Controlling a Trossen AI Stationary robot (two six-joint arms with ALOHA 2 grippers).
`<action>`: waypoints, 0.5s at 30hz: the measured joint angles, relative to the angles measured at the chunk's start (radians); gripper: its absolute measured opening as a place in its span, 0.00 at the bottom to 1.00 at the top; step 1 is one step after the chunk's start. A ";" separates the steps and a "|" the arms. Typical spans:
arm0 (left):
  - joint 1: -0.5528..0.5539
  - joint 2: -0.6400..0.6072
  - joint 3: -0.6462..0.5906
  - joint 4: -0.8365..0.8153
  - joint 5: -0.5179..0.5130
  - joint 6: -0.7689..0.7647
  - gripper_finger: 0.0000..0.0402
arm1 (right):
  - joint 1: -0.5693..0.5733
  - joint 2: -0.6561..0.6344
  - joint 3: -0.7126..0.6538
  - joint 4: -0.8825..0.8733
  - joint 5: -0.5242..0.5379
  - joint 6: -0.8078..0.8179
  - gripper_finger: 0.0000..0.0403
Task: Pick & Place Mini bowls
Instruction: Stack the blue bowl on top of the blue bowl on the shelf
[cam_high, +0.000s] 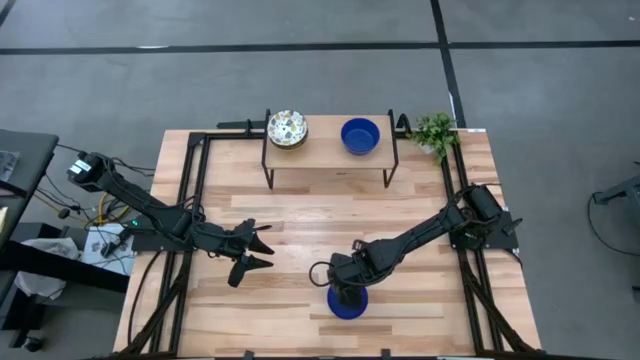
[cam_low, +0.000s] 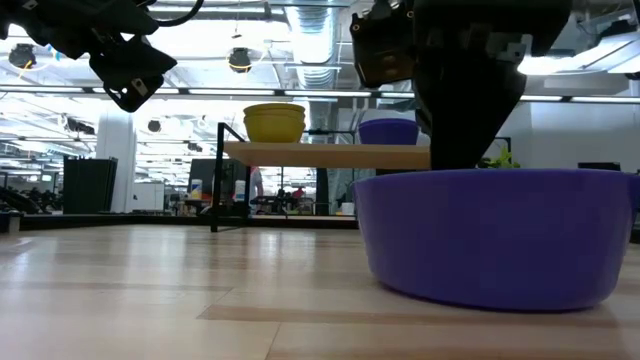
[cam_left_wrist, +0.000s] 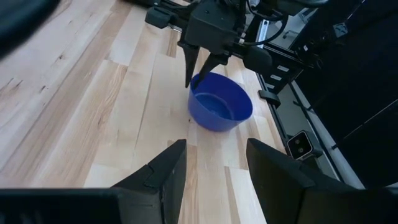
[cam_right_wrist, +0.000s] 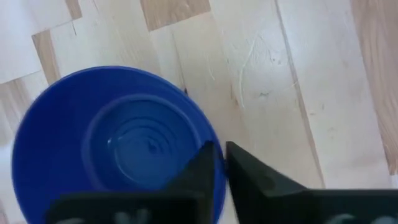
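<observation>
A glossy cobalt blue mini bowl (cam_high: 347, 305) (cam_left_wrist: 221, 102) (cam_low: 500, 240) stands with its base on the wooden table, near the near edge. My right gripper (cam_high: 345, 288) (cam_right_wrist: 221, 155) is directly over it and shut on its rim. My left gripper (cam_high: 262, 250) (cam_left_wrist: 214, 146) hovers open above the table, to the left of the bowl and clear of it. On a low wooden shelf (cam_high: 325, 155) at the far side stand a floral mini bowl (cam_high: 287, 128) (cam_low: 275, 122) and a second blue mini bowl (cam_high: 360, 136) (cam_low: 388, 130). My right gripper pinches the blue bowl's rim (cam_right_wrist: 200, 134) on its far side. One finger (cam_right_wrist: 199, 168) is inside the bowl and the other finger (cam_right_wrist: 249, 174) outside. The fingers come from above, pointing down. The bowl stands upright with its base on the table.
A small green potted plant (cam_high: 435, 132) stands at the table's far right corner, beside the shelf. Black frame rails (cam_high: 190, 190) run along the left and right sides. Bare wood lies between the shelf and both grippers.
</observation>
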 joint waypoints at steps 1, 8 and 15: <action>0.000 0.000 0.000 0.000 0.000 0.000 0.41 | 0.000 0.000 0.000 -0.001 -0.008 0.003 0.04; 0.000 0.000 0.000 0.000 0.000 0.000 0.41 | -0.011 -0.002 0.000 -0.001 -0.026 0.038 0.01; 0.000 0.000 0.000 0.000 0.000 -0.002 0.41 | -0.025 -0.017 0.001 -0.002 -0.067 0.071 0.00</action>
